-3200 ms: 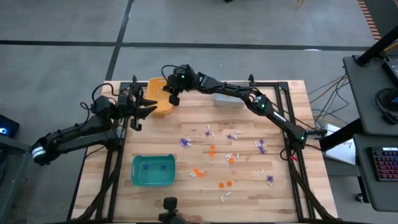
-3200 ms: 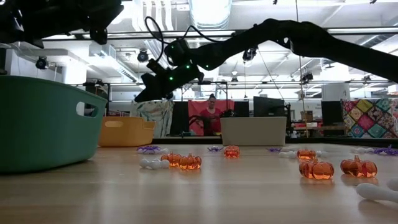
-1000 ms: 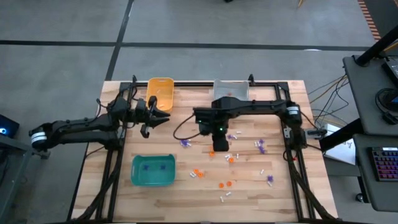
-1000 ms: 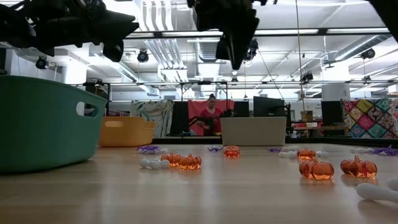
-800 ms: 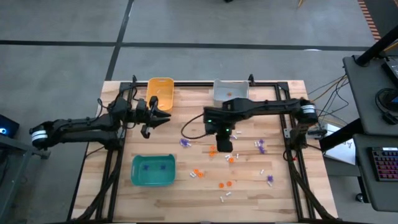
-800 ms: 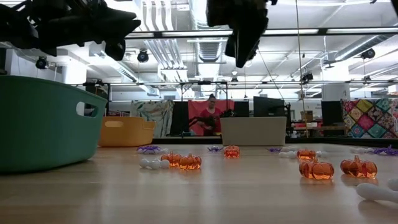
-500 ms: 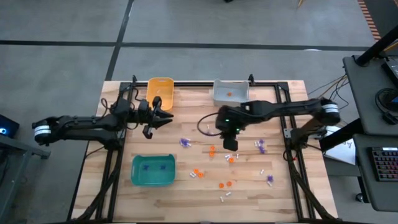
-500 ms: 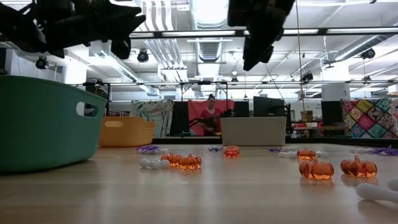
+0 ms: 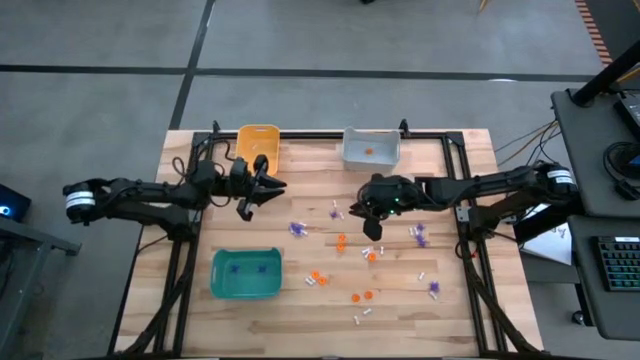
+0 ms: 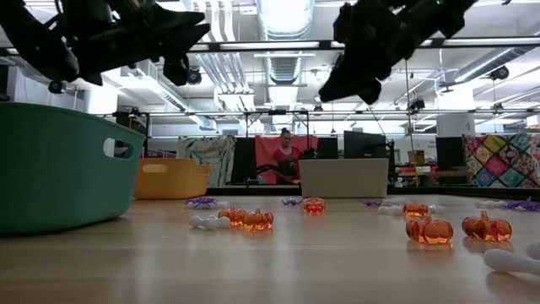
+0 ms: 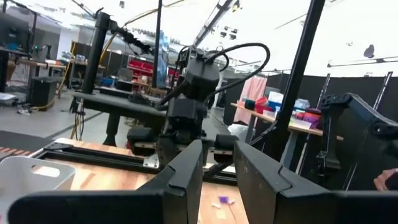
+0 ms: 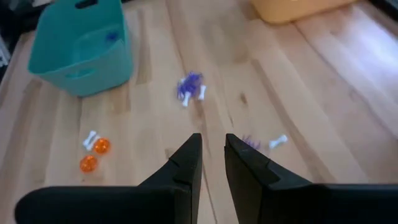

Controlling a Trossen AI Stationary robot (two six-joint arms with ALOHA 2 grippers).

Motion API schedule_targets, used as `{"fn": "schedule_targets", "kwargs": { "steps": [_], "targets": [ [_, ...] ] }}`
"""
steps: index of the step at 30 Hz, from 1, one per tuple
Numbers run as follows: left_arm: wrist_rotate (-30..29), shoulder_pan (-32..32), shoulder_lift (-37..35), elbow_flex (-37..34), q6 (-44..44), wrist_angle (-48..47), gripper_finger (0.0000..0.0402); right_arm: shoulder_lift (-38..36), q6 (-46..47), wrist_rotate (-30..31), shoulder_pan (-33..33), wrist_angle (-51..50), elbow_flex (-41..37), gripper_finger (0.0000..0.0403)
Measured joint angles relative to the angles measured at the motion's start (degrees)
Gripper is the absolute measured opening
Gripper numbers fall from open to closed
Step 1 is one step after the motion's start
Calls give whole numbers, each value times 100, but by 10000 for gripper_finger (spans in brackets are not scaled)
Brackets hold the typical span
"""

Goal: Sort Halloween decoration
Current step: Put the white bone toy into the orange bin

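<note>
Halloween decoration [image 9: 341, 240] pieces lie scattered on the bench [image 9: 460, 310], just beneath and beyond your right tool [image 9: 371, 229]. Your left tool [image 9: 262, 187] waits beside the yellow bin [image 9: 256, 139], fingers narrow, empty. Your right tool hovers narrow and empty; widen it, descend straight over one trinket.

Looks like a lab or workshop: ceiling ducts [image 10: 278, 21], rows of monitors [image 10: 363, 143], cluttered tables [image 11: 280, 115], concrete floor [image 9: 300, 40].
</note>
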Motion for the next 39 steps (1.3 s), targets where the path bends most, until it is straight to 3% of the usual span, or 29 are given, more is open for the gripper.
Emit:
{"fn": "schedule_targets", "kwargs": {
  "steps": [7,15,23,30,39],
  "targets": [
    [349,-49,734,650,539,-500,76,6,364,-8,79,-121,-112,59],
    [326,-47,1649,1774,2274,-3219,76,-429,641,-15,497,-970,-115,59],
    [299,-47,2605,2868,3446,-4863,76,-943,686,-13,896,-1130,-115,59],
    [298,-47,3239,3588,4356,-5844,76,-1169,789,-9,1133,-1171,-115,59],
    [292,-47,3805,4182,5068,-6184,90,-1372,791,-9,1292,-1299,-115,59]
  ]
}}
